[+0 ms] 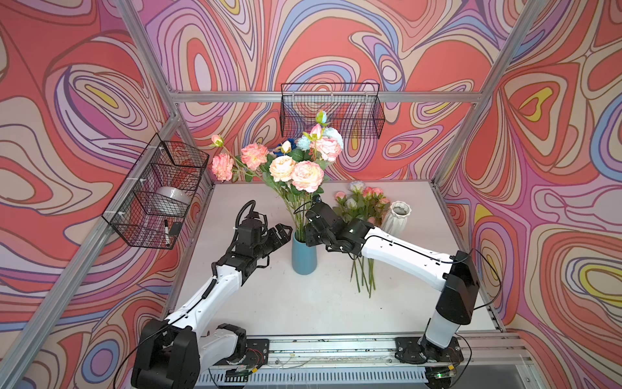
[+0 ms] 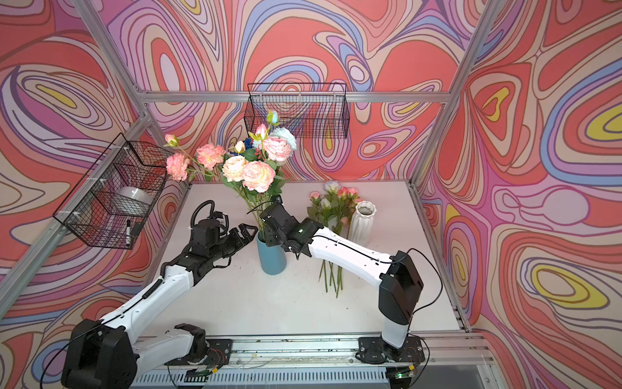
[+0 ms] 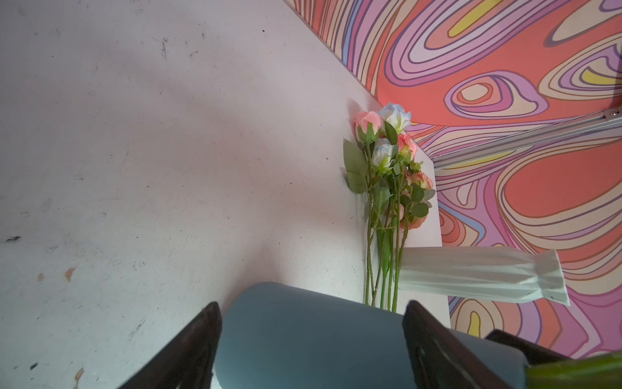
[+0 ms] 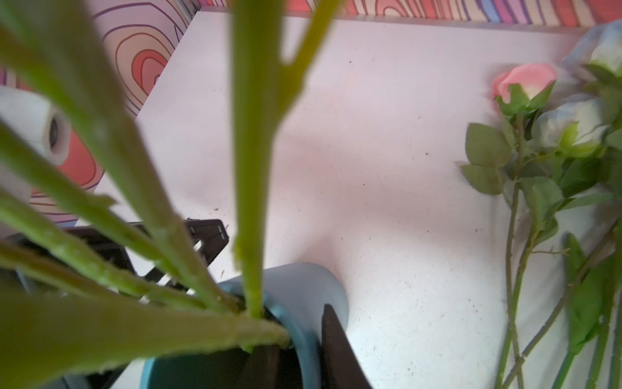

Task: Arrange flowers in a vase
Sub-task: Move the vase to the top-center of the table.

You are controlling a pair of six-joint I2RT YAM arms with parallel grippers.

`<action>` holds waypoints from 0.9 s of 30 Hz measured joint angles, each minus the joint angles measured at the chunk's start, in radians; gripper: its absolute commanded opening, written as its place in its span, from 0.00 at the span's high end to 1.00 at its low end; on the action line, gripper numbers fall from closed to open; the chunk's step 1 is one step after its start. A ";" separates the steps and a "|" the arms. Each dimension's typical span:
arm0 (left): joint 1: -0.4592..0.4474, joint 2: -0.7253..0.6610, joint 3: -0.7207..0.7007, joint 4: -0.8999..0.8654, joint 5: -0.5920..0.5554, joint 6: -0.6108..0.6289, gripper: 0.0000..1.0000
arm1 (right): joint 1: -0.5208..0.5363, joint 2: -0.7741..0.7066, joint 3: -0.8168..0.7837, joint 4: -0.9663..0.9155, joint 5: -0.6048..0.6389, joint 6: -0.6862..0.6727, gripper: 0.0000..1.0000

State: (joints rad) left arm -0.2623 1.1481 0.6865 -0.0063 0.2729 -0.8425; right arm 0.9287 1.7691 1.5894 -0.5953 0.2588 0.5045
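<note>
Bunch of flowers (image 1: 296, 171) stands in blue vase (image 1: 304, 256), mid-table. More loose roses (image 1: 361, 208) lie flat beside white vase (image 1: 397, 217). Just beside the blue vase's upper side, left gripper (image 1: 284, 234) hangs with jaws spread, holding nothing. At the vase mouth, right gripper (image 1: 309, 234) sits among the stems. One finger (image 4: 336, 353) shows outside the rim, rest blocked, can't tell if pinching.

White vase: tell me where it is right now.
In both top views the white vase stands upright at the right rear of the table, just right of the loose flowers lying there, beyond the right arm.
</note>
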 measured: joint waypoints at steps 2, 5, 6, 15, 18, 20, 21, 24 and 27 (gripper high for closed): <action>0.000 0.000 0.001 -0.001 0.000 0.000 0.13 | 0.000 0.000 0.000 0.006 0.004 -0.005 1.00; 0.000 -0.003 0.005 -0.012 -0.011 0.000 0.14 | 0.003 0.002 0.000 0.012 0.007 -0.018 1.00; 0.000 -0.008 0.006 -0.016 -0.018 -0.001 0.14 | 0.002 0.002 0.000 0.013 0.007 -0.023 1.00; 0.000 -0.116 0.006 -0.134 -0.141 -0.016 0.14 | -0.021 0.086 0.103 0.012 0.003 -0.082 1.00; 0.000 -0.170 0.006 -0.175 -0.178 -0.025 0.13 | -0.045 0.135 0.167 0.005 -0.008 -0.104 1.00; 0.000 -0.209 0.005 -0.195 -0.192 -0.028 0.13 | -0.068 0.182 0.229 -0.004 -0.017 -0.118 1.00; 0.000 -0.222 0.005 -0.199 -0.194 -0.029 0.13 | -0.080 0.204 0.258 -0.007 -0.022 -0.123 1.00; 0.000 -0.262 -0.001 -0.218 -0.192 -0.031 0.13 | -0.118 0.285 0.369 -0.018 -0.032 -0.140 1.00; 0.000 -0.297 -0.031 -0.240 -0.181 -0.035 0.13 | -0.157 0.385 0.512 -0.041 -0.035 -0.157 1.00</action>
State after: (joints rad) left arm -0.2619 0.8509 0.6552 -0.2459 0.0921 -0.8776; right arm 0.7719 2.1540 2.1014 -0.6361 0.2237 0.3477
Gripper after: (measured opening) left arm 0.869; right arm 0.159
